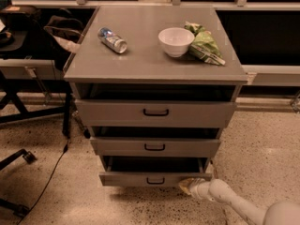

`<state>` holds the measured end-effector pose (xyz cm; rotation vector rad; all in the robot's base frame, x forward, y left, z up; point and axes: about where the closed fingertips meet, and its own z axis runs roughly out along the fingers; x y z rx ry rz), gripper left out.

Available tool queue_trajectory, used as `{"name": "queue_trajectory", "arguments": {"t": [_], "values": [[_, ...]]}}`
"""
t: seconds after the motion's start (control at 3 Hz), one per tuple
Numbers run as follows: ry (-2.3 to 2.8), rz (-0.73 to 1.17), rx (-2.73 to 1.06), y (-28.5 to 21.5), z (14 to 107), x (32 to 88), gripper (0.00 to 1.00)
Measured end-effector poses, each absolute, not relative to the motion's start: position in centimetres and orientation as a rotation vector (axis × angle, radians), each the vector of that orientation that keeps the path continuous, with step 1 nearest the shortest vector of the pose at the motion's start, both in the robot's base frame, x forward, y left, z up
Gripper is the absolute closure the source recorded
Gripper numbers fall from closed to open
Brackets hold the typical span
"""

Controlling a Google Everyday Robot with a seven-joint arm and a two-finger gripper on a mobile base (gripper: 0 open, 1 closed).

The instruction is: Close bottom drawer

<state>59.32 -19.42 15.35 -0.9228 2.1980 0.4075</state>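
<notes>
Gripper (188,186) at the right end of the bottom drawer (136,178), which stands pulled out.
The arm (232,201) reaches in low from the near right. The gripper sits against or just beside the drawer front; whether it is spread or closed cannot be told. The front runs left to right, just far-left of the gripper, so closing likely calls for a push toward the far side.

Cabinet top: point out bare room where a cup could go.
The front half of the cabinet top is bare, from the can and bowl to the front edge; so is the strip between them. The back right is crowded: bowl beside green bag. The gripper sits low, at the right end of the bottom drawer.
</notes>
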Motion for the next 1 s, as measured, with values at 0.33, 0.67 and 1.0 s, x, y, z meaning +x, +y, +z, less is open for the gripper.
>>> {"name": "queue_trajectory", "arguments": {"t": [0.33, 0.67, 1.0], "values": [[2.177, 0.392, -0.917, -19.65, 16.1, 61.45, 1.0], [2.175, 0.388, -0.915, -19.77, 16.19, 61.73, 0.84], [2.168, 0.398, -0.921, -19.55, 16.06, 61.58, 0.61]]}}
